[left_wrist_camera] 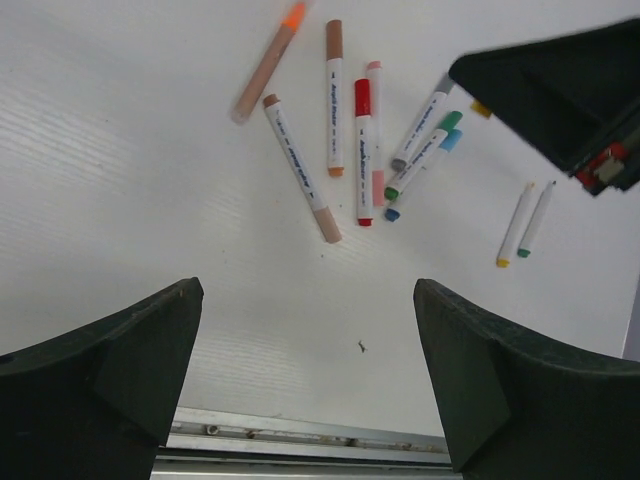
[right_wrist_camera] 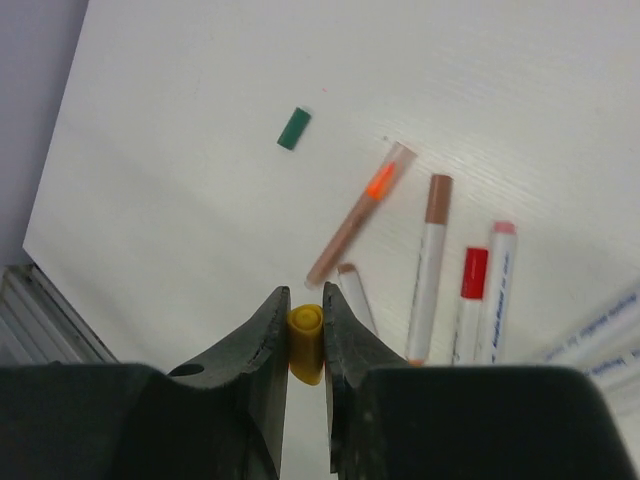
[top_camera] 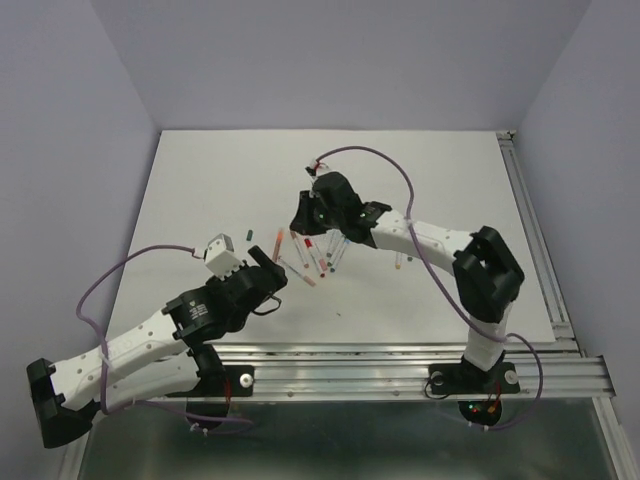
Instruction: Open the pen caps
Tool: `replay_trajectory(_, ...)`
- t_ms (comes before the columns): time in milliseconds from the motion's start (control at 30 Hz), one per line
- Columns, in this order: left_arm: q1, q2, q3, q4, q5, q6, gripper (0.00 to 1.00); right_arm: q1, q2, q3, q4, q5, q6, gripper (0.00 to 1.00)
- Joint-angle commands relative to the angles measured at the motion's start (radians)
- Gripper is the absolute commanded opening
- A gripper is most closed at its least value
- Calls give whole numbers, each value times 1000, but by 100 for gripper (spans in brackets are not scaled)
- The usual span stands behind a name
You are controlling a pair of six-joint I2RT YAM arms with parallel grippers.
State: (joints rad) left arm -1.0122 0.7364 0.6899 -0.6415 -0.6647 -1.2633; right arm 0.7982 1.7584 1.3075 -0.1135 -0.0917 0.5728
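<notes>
**A:** Where do the fingers stand?

**B:** The right gripper point(right_wrist_camera: 305, 297) is pinched nearly shut on a yellow cap point(right_wrist_camera: 305, 345), held at the very tips above the table point(right_wrist_camera: 180, 200). The left gripper point(left_wrist_camera: 305, 290) is spread wide with nothing in it. It hangs over bare table near the front edge, facing the pens.

**A:** And the rest of the task's things?

**B:** A green cap point(right_wrist_camera: 294, 128) lies alone, well apart from the heap. The pens lie in a loose cluster between the two grippers. A red pen point(left_wrist_camera: 363, 150) and a pink pen point(left_wrist_camera: 376, 130) lie side by side, touching or nearly so, with brown-capped pens point(left_wrist_camera: 334, 95) to their left.

**A:** What could go wrong?

**B:** The yellow cap is small and held only by the tips, so I judge it could slip, or roll away on release (it's a cylinder on a smooth top). Wide left jaws coming down on the red and pink pens might also take both, or knock their neighbours askew.

**A:** Do the views differ?

**B:** Yes. Both wrist views show the yellow cap in the grip; from above, the gripper's body hides it. Only the left wrist view plainly shows two thin pens point(left_wrist_camera: 515, 224), one yellow-ended and one green-ended, off to the right of the cluster. As for the orange-tipped pen point(right_wrist_camera: 360, 215), a clear cap covers its tip.
</notes>
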Motion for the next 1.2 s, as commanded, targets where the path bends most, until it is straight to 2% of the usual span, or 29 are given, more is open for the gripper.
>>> replay_trajectory(0, 4, -29, -35, -138, -52, -116, 99, 61, 226, 264, -44, 34, -108, 10)
replay_trajectory(167, 4, -86, -79, -141, -36, -137, 99, 78, 436, 479, -74, -2, -151, 11)
replay_trajectory(233, 6, -114, -104, -116, -24, -116, 99, 82, 502, 535, -43, -69, -201, 12)
replay_trajectory(433, 6, -167, -148, -75, 7, -79, 99, 90, 639, 717, -106, -103, -248, 15)
replay_trajectory(533, 6, -177, -158, -63, 10, -73, 99, 95, 671, 731, -100, -102, -240, 18)
replay_trajectory(633, 6, -172, -158, -61, 10, -70, 99, 95, 691, 736, -109, -79, -235, 25)
replay_trajectory(733, 6, -164, -155, -63, 5, -68, 99, 95, 693, 740, -120, -71, -232, 44)
replay_trajectory(867, 6, -154, -147, -43, 4, -38, 99, 95, 675, 730, -121, -72, -237, 59)
replay_trajectory(1033, 6, -147, -141, 5, 19, 16, 99, 96, 644, 720, -127, -105, -264, 72)
replay_trajectory(1167, 6, -141, -130, 17, 19, 28, 99, 96, 604, 728, -129, -115, -266, 74)
